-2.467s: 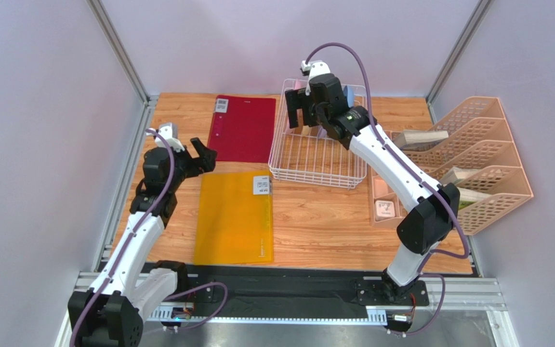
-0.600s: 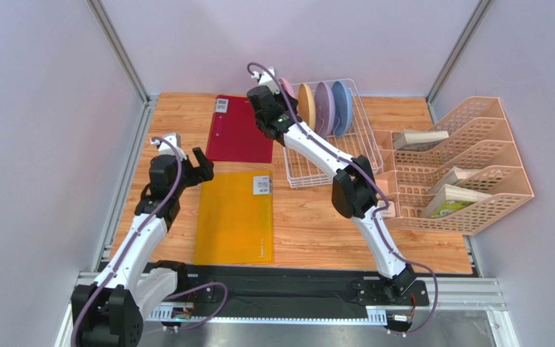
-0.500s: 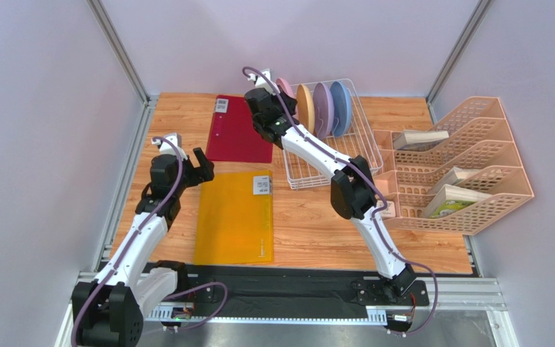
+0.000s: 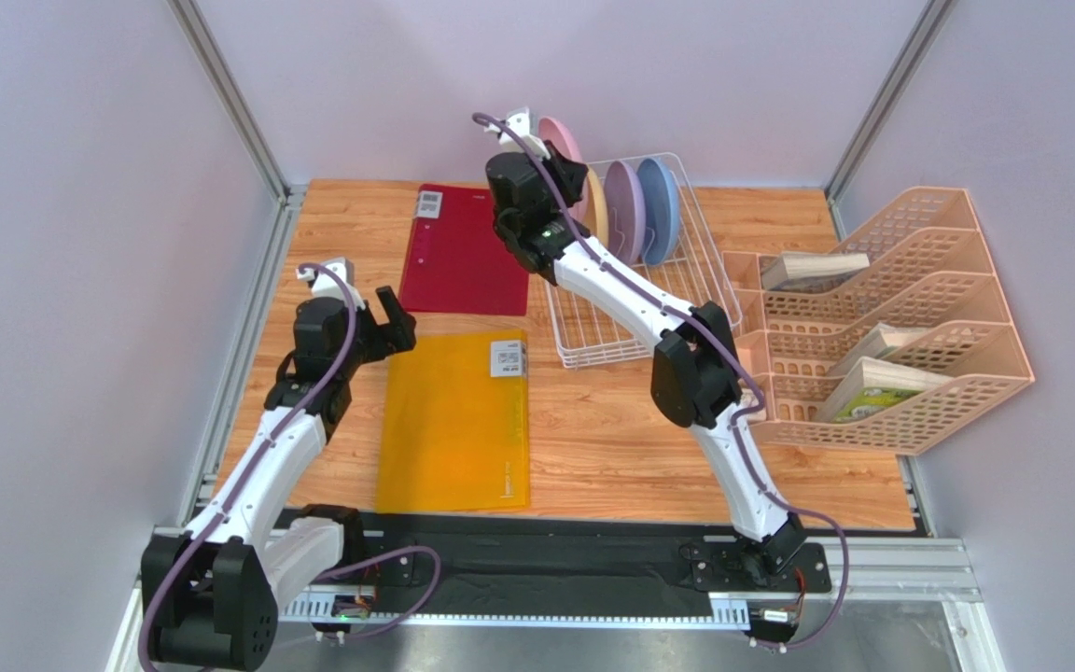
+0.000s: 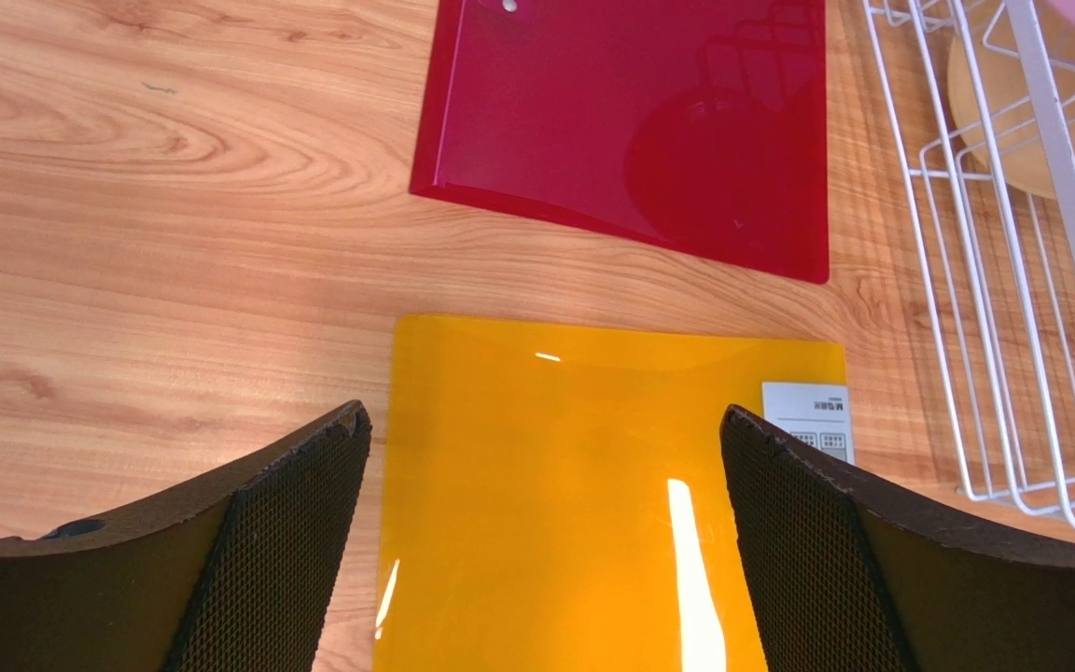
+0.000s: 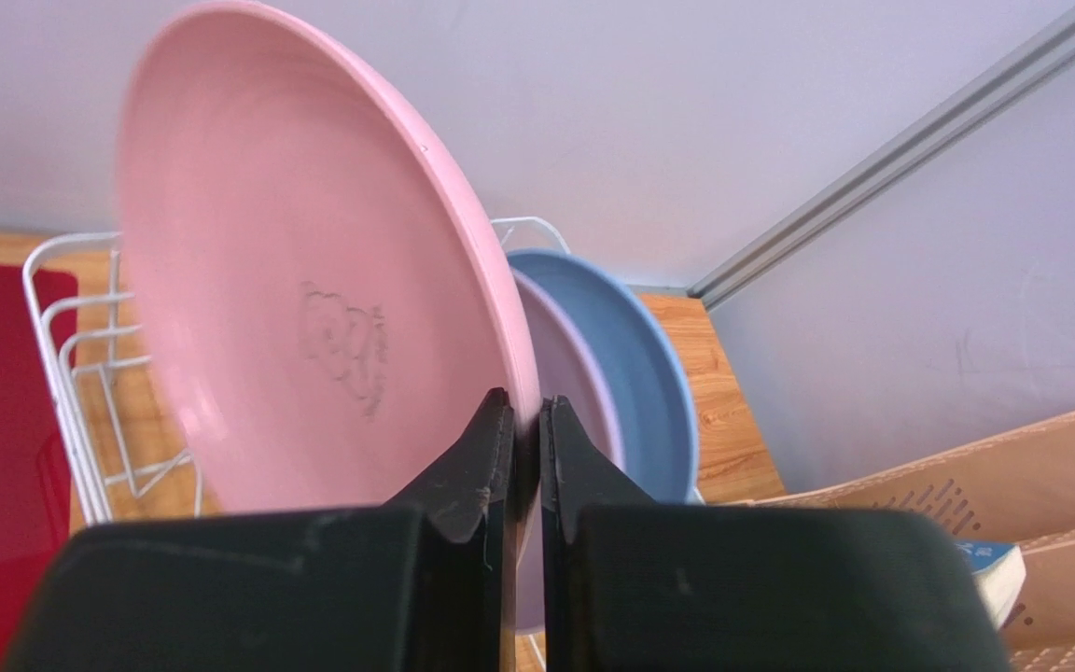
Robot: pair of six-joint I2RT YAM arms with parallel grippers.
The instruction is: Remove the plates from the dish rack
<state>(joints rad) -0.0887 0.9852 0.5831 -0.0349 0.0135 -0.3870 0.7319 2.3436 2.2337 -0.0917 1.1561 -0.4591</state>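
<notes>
Pink plate (image 6: 312, 266) in right fingers (image 6: 480, 462), wrist and top views.

**Crowded far edge**

Here's the dish rack (image 4: 588, 336) at the far edge of the worktop (image 4: 599, 448), three plates (image 4: 625, 196) upright inside, fourth plate (image 4: 562, 144) above its far-left corner. To its left sits the far folder (image 4: 466, 252), with the near folder (image 4: 452, 420) in front. The file organiser (image 4: 922, 336) is at the right edge.

i work in a robotics lab test cell, not a home: plain grey panel walls (image 4: 67, 280) on aluminium posts (image 4: 228, 98) box in a wooden tabletop (image 4: 613, 434), and i am bolted to a metal rail (image 4: 908, 557) at its near edge. the dish rack (image 4: 599, 343), red folder (image 4: 466, 252), yellow folder (image 4: 452, 420) and file organiser (image 4: 922, 322) sit like staged props.
</notes>
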